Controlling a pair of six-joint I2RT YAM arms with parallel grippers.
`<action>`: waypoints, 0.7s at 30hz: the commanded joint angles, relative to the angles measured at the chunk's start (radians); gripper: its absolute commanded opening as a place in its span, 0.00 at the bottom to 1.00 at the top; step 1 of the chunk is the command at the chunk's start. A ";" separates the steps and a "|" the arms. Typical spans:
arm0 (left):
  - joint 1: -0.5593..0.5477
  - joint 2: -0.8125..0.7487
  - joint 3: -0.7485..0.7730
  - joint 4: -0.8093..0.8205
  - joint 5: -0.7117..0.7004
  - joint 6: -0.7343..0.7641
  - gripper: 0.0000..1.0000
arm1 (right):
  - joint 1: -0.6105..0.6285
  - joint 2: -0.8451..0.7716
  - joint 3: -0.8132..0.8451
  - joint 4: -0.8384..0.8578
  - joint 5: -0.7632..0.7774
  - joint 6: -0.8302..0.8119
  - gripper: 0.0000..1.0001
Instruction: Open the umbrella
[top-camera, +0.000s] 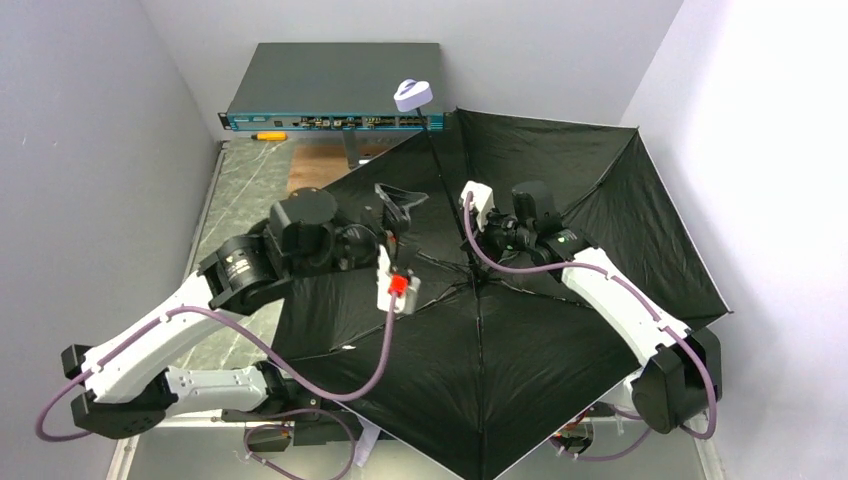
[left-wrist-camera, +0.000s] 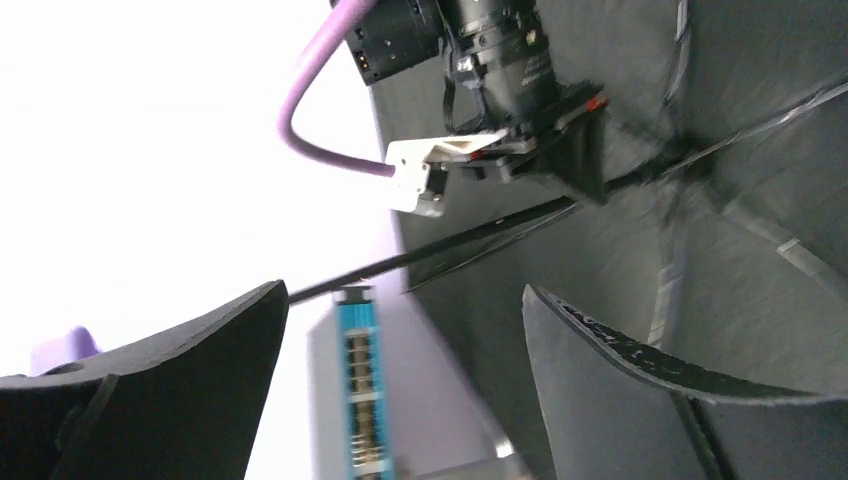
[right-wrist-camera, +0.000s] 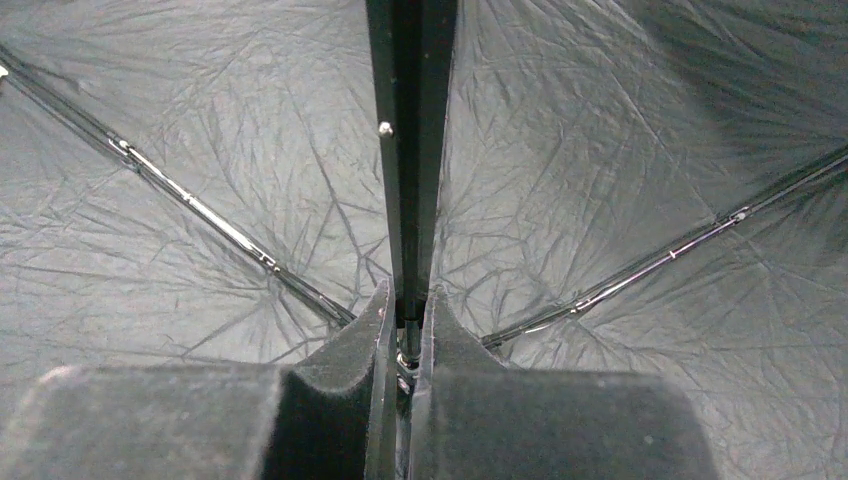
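The umbrella (top-camera: 560, 200) lies open with its black lining and ribs facing up and its canopy spread over most of the table. Its thin black shaft (top-camera: 445, 180) slants up and back to the lilac knob handle (top-camera: 412, 95). My right gripper (top-camera: 474, 258) is shut on the shaft low down near the rib hub, and the right wrist view shows its pads (right-wrist-camera: 385, 330) pinching the shaft (right-wrist-camera: 410, 150). My left gripper (top-camera: 400, 205) is open and empty just left of the shaft. In the left wrist view the shaft (left-wrist-camera: 450, 250) crosses beyond its fingertips (left-wrist-camera: 250, 320).
A dark rack unit with a teal front (top-camera: 335, 120) stands at the back and also shows in the left wrist view (left-wrist-camera: 358, 390). A wooden board (top-camera: 315, 165) and a strip of marble tabletop (top-camera: 240, 190) show left of the canopy. Grey walls close in on both sides.
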 joint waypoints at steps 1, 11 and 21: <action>-0.115 0.061 -0.047 0.008 -0.386 0.482 0.90 | 0.021 0.022 0.103 -0.143 0.032 -0.059 0.00; -0.093 0.160 -0.129 0.362 -0.554 0.819 0.78 | 0.084 0.030 0.175 -0.267 0.055 -0.086 0.00; -0.039 0.156 -0.216 0.357 -0.550 0.906 0.46 | 0.097 -0.026 0.189 -0.308 0.015 -0.087 0.00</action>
